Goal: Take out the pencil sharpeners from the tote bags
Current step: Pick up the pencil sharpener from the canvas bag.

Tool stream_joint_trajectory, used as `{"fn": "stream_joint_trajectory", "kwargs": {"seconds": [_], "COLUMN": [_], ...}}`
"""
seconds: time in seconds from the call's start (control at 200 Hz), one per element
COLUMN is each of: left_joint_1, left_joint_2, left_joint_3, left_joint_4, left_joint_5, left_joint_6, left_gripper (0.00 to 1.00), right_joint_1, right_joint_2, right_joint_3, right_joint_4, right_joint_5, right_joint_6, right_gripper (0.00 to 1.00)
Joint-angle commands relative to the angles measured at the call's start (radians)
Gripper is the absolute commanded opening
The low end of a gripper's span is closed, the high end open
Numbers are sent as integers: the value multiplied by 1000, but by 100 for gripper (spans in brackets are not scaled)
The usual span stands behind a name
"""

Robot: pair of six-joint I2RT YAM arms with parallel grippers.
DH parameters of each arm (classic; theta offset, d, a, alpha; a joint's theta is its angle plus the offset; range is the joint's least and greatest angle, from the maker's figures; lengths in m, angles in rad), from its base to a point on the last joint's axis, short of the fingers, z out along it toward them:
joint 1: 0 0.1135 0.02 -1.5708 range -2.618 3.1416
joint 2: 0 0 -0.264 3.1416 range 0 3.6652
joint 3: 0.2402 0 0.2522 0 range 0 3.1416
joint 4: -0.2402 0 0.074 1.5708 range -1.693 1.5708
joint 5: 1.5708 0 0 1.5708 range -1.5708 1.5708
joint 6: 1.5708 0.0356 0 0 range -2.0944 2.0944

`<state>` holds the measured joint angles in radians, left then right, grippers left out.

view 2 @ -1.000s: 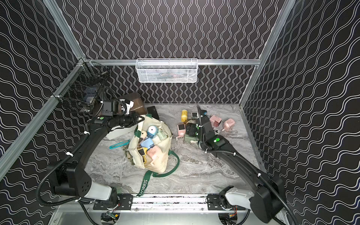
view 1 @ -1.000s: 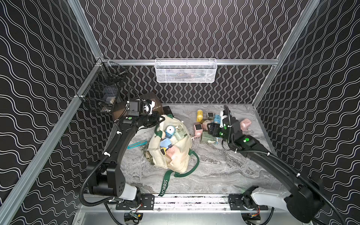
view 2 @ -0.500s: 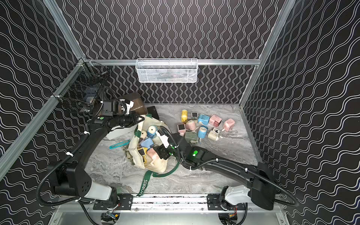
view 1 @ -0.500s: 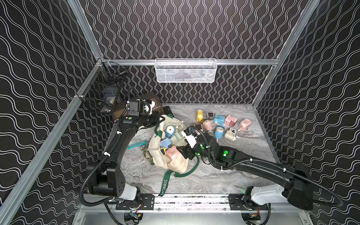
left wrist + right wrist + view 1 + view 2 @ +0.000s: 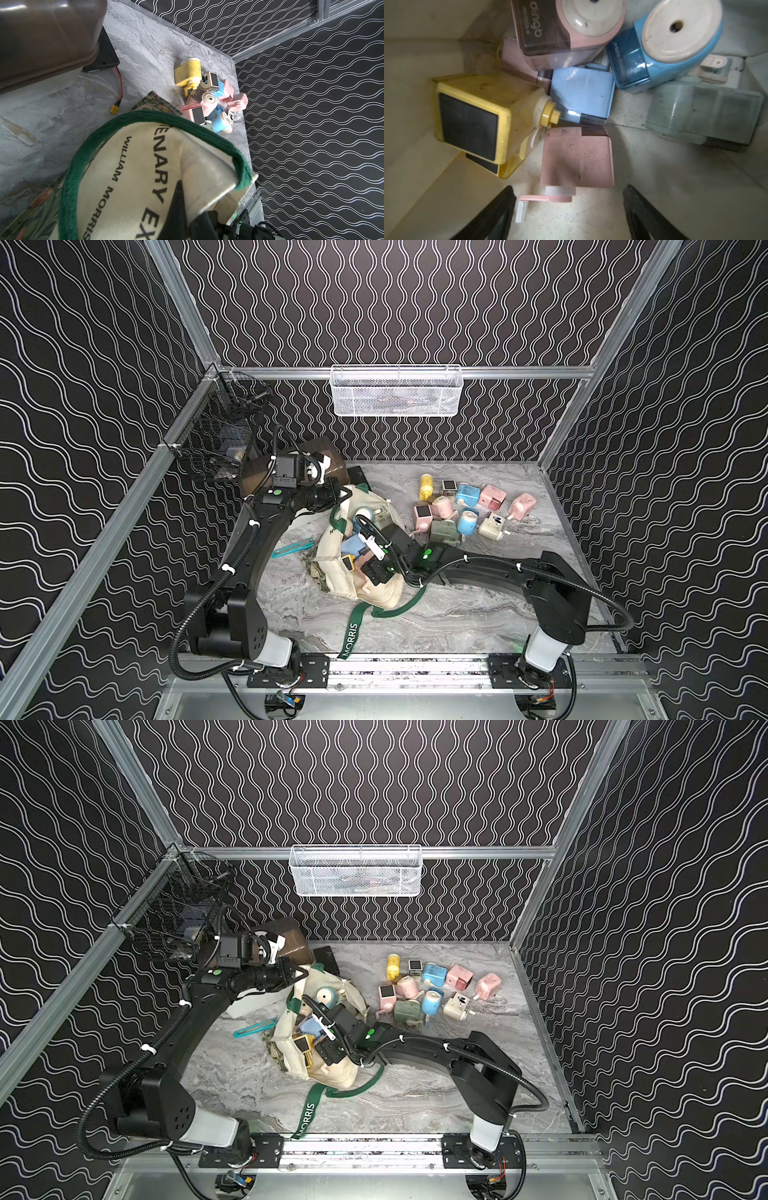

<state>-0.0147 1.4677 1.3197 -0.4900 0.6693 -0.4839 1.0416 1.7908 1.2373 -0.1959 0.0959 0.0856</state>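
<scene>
Right wrist: right fingers (image 5: 502, 207), back from the pile (image 5: 457, 510) on the desk (image 5: 457, 614), spread wide inside the bag (image 5: 415, 187) over a pink sharpener (image 5: 577, 158); left fingers (image 5: 176, 203) pinch the bag's rim. Next extraction likely; several remain.

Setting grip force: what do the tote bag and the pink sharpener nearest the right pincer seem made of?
Tote bag: likely cream cotton canvas, matte; it folds and sags. Pink sharpener: apparently hard moulded plastic, dull and scuffed, crisp edges, smoky translucent strip.
</scene>
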Motion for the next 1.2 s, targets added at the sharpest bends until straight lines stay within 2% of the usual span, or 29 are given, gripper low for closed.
{"fn": "stream_joint_trajectory", "kwargs": {"seconds": [0.0,0.1,0.34,0.45,0.53,0.756,1.191], "left_joint_1": [-2,-2,-3,-4,-5,-7,-6], "left_joint_2": [-9,-10,-12,-15,-16,-14,-15], "left_joint_3": [4,4,3,3,1,4,6], "left_joint_4": [97,97,99,98,97,96,93], "left_joint_5": [38,38,41,41,39,37,33], "left_joint_6": [2,1,-1,-1,1,2,4], "left_gripper": [0,0,0,0,0,0,0], "right_joint_1": [2,1,1,0,1,0,0], "right_joint_2": [47,103,217,277,289,195,-36], "right_joint_3": [38,70,130,162,174,114,-38], "right_joint_4": [-59,-89,-150,-180,-186,-118,18], "right_joint_5": [27,27,27,16,15,-1,-45], "right_joint_6": [-1,0,0,3,9,12,12], "right_gripper": [90,93,92,88,79,64,55]}}
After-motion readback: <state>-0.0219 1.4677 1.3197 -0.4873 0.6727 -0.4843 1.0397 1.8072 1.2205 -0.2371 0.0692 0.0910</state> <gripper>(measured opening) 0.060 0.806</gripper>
